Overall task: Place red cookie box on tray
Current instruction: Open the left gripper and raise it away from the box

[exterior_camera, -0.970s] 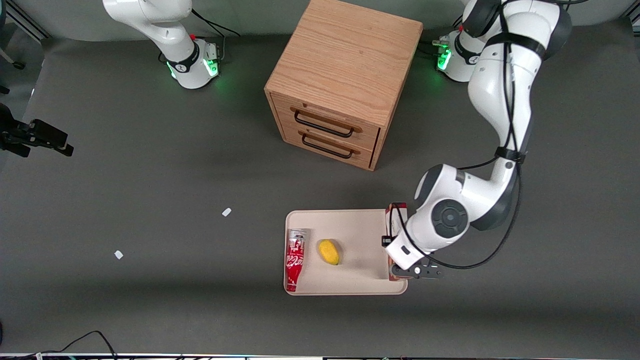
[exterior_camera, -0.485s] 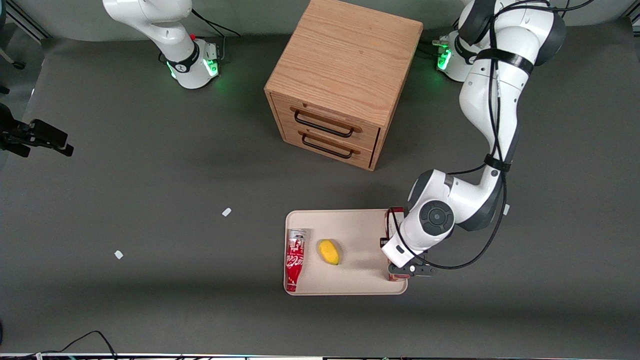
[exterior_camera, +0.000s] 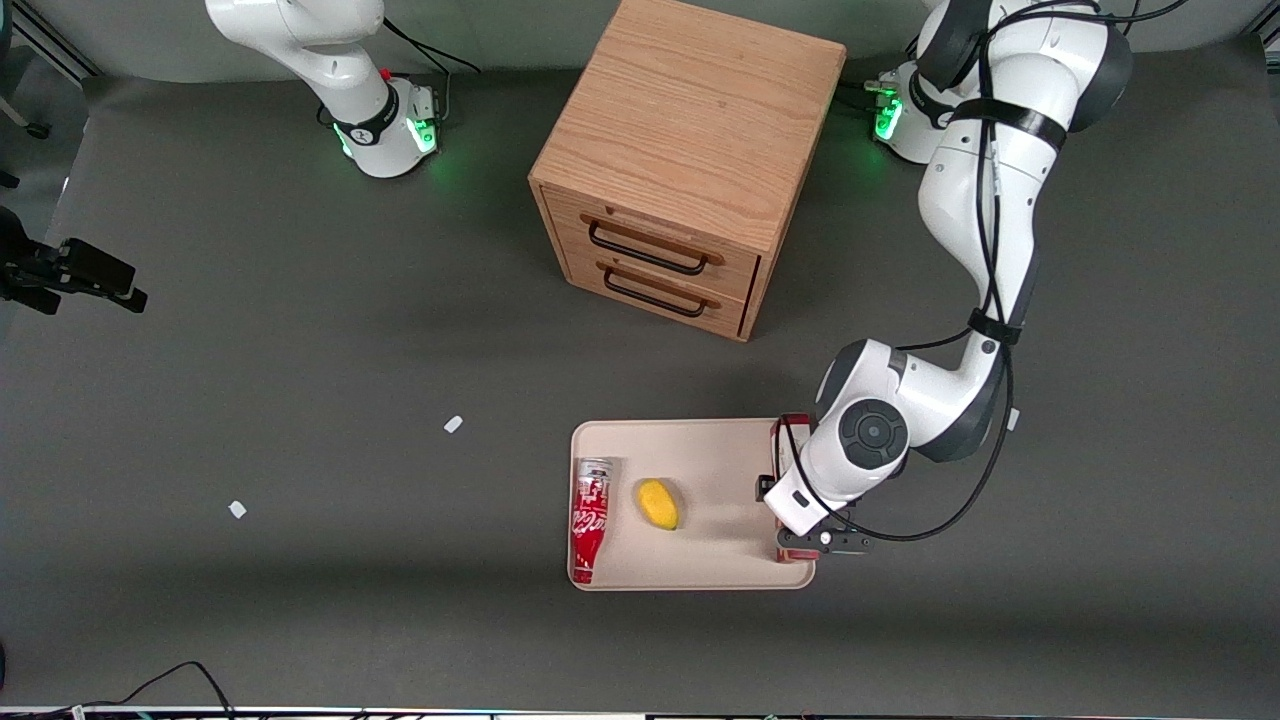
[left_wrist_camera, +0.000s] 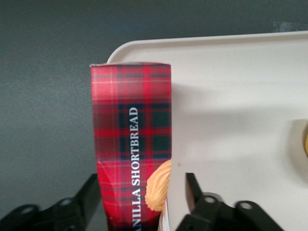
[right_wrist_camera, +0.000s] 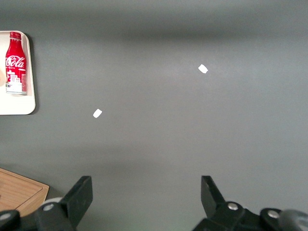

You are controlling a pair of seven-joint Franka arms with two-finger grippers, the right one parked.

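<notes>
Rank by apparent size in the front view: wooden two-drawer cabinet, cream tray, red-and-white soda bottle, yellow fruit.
1. Wooden two-drawer cabinet
2. Cream rectangular tray
3. Red-and-white soda bottle
4. Yellow fruit

The left arm's hand sits above the tray's edge, at the red plaid cookie box.

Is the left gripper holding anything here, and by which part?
Nothing: the gripper is open around the red cookie box, one finger visibly apart from it.

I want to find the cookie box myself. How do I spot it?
Find the cream tray in front of the wooden drawer cabinet. At its working-arm edge, between the gripper and its open jaws, sits the red cookie box: tartan and flat-sided, unlike the round soda bottle and yellow fruit.
</notes>
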